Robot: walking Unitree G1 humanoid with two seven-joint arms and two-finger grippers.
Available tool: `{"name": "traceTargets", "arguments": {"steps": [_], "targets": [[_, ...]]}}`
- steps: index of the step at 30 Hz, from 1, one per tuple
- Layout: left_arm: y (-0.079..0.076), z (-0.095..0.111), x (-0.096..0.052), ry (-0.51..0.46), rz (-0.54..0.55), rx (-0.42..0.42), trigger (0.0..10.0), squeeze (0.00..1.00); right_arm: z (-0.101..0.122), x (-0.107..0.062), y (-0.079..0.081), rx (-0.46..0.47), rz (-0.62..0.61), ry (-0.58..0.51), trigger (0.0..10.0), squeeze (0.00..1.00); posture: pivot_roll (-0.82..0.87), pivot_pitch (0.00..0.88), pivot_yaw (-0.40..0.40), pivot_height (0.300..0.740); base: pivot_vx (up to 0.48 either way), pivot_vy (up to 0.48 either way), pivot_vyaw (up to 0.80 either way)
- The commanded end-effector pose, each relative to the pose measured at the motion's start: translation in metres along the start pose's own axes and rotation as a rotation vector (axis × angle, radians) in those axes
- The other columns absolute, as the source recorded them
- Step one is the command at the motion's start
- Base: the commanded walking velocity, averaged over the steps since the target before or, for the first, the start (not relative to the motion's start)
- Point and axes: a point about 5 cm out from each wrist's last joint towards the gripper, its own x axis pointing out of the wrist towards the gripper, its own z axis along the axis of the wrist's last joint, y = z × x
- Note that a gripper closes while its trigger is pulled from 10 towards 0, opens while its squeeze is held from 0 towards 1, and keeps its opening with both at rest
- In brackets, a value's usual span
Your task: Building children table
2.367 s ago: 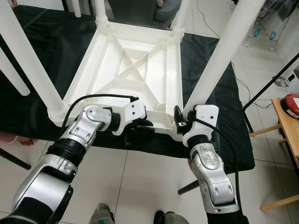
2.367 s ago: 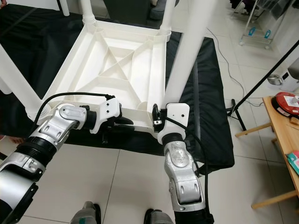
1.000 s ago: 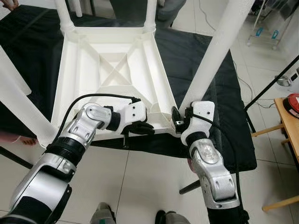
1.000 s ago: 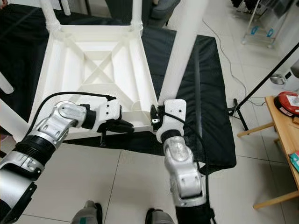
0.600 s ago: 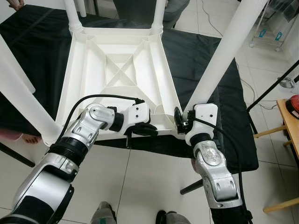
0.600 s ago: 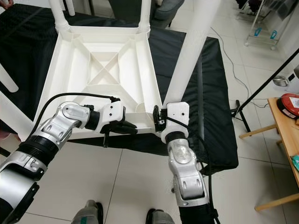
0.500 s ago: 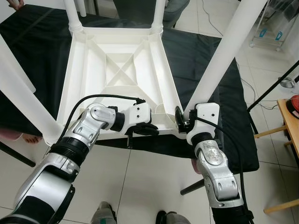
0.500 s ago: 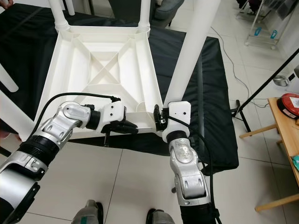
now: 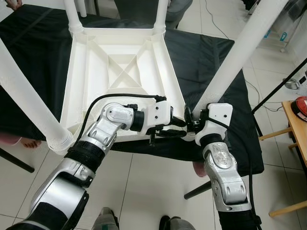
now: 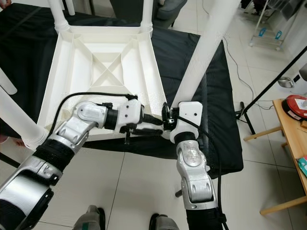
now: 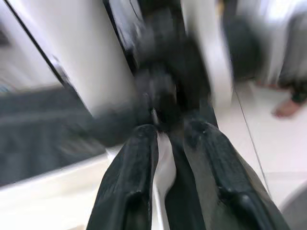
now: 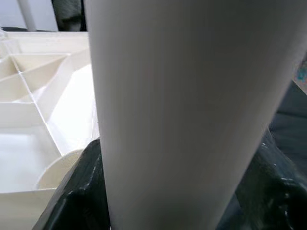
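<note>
White plastic children's table point(image 9: 120, 72), upside down on a black-covered table standing on a tiled floor point(image 9: 144, 191); ribbed underside facing up, with a cross brace in the middle. Legs standing up from the corners, the near-right leg point(image 9: 235, 57) slanting up and away toward the right.

Left pincer point(image 9: 180, 128) stretched across the table's near edge toward the near-right corner, its black fingers point(image 11: 139, 182) only a narrow gap apart, with a strip of the white rim showing between them in the blurred left wrist view. Cannot tell for certain whether clamped on that rim or just closed against it.

Right pincer point(image 10: 165, 122) at the foot of the near-right leg, one black finger point(image 12: 81, 191) on either side of the thick white tube, spread wide around it and apparently gripping it just above the corner socket.

Wooden side surface point(image 9: 295, 129) at the right edge, carrying a red round object point(image 9: 301, 108). Robot's own feet point(image 9: 108, 221) at the bottom of the head view.
</note>
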Motion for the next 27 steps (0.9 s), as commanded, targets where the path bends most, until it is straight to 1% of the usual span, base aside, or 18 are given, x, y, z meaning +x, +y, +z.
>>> {"name": "traceTargets", "arguments": {"steps": [1, 6, 7, 8, 9, 10, 12, 13, 14, 15, 17, 18, 19, 20, 21, 24, 26, 27], "targets": [[0.003, 0.011, -0.001, -0.046, 0.081, 0.011, 10.0, 0.0, -0.01, -0.002, -0.004, 0.011, -0.032, 0.041, 10.0, 0.0, 0.14, 0.157, -0.053, 0.74, 0.0, 0.0, 0.0], [0.003, 0.015, -0.002, -0.062, 0.098, 0.013, 10.0, 0.0, -0.011, -0.002, -0.004, 0.032, -0.032, 0.047, 10.0, 0.0, 0.14, 0.157, -0.053, 0.74, 0.0, 0.0, 0.0], [0.002, 0.018, -0.005, -0.063, 0.134, 0.021, 10.0, 0.0, -0.012, -0.004, -0.004, 0.044, -0.039, 0.048, 10.0, 0.0, 0.15, 0.158, -0.053, 0.74, 0.0, 0.0, 0.0], [0.002, 0.018, -0.005, -0.063, 0.134, 0.021, 10.0, 0.0, -0.012, -0.004, -0.004, 0.044, -0.039, 0.048, 10.0, 0.0, 0.15, 0.158, -0.053, 0.74, 0.0, 0.0, 0.0], [0.001, 0.018, -0.008, -0.049, 0.176, 0.035, 10.0, 1.0, -0.013, -0.005, -0.004, 0.072, -0.032, 0.05, 10.0, 0.14, 0.16, 0.158, -0.055, 0.74, 0.0, 0.0, 0.0], [0.001, 0.014, -0.012, -0.003, 0.223, 0.054, 10.0, 0.0, -0.014, -0.006, -0.004, 0.08, -0.027, 0.048, 10.0, 1.0, 0.16, 0.158, -0.055, 0.74, 0.0, 0.0, 0.0], [0.001, 0.014, -0.012, -0.003, 0.223, 0.054, 10.0, 0.0, -0.014, -0.006, -0.004, 0.08, -0.027, 0.048, 10.0, 1.0, 0.16, 0.158, -0.055, 0.74, 0.0, 0.0, 0.0], [0.001, 0.01, -0.016, 0.036, 0.264, 0.056, 10.0, 0.0, -0.013, -0.007, -0.004, 0.08, -0.012, 0.046, 10.0, 1.0, 0.16, 0.158, -0.055, 0.74, 0.0, 0.0, 0.0], [0.004, 0.003, -0.027, 0.106, 0.412, 0.011, 10.0, 0.0, -0.01, -0.01, 0.0, 0.069, 0.055, 0.03, 10.0, 0.0, 0.15, 0.155, -0.046, 0.74, 0.0, 0.0, 0.0], [0.004, 0.003, -0.027, 0.106, 0.412, 0.011, 10.0, 0.0, -0.01, -0.01, 0.0, 0.069, 0.055, 0.03, 10.0, 0.0, 0.15, 0.155, -0.046, 0.74, 0.0, 0.0, 0.0], [0.003, -0.001, -0.037, 0.138, 0.518, -0.039, 10.0, 0.0, -0.009, -0.013, 0.002, 0.057, 0.103, 0.019, 10.0, 0.0, 0.16, 0.155, -0.044, 0.74, 0.0, 0.0, 0.0], [0.003, -0.001, -0.037, 0.138, 0.518, -0.039, 10.0, 0.0, -0.009, -0.013, 0.002, 0.057, 0.103, 0.019, 10.0, 0.0, 0.16, 0.155, -0.044, 0.74, 0.0, 0.0, 0.0], [0.0, -0.003, -0.043, 0.15, 0.584, -0.064, 10.0, 0.19, -0.01, -0.017, 0.003, 0.043, 0.137, 0.019, 10.0, 0.0, 0.16, 0.153, -0.045, 0.74, 0.0, 0.0, 0.0], [0.0, -0.003, -0.043, 0.15, 0.584, -0.064, 10.0, 0.19, -0.01, -0.017, 0.003, 0.043, 0.137, 0.019, 10.0, 0.0, 0.16, 0.153, -0.045, 0.74, 0.0, 0.0, 0.0], [-0.005, -0.004, -0.049, 0.156, 0.648, -0.1, 10.0, 1.0, -0.011, -0.021, 0.004, 0.022, 0.172, 0.02, 10.0, 0.0, 0.17, 0.151, -0.049, 0.74, 0.0, 0.0, 0.0], [-0.009, -0.005, -0.054, 0.161, 0.691, -0.124, 10.0, 1.0, -0.012, -0.023, 0.005, 0.009, 0.196, 0.021, 10.0, 0.0, 0.17, 0.151, -0.049, 0.74, 0.0, 0.0, 0.0], [-0.024, -0.005, -0.061, 0.147, 0.77, -0.203, 10.0, 1.0, -0.016, -0.032, 0.004, -0.035, 0.262, 0.028, 10.0, 0.0, 0.18, 0.144, -0.06, 0.74, 0.0, 0.0, 0.0], [-0.024, -0.005, -0.061, 0.147, 0.77, -0.203, 10.0, 1.0, -0.016, -0.032, 0.004, -0.035, 0.262, 0.028, 10.0, 0.0, 0.18, 0.144, -0.06, 0.74, 0.0, 0.0, 0.0]]}}
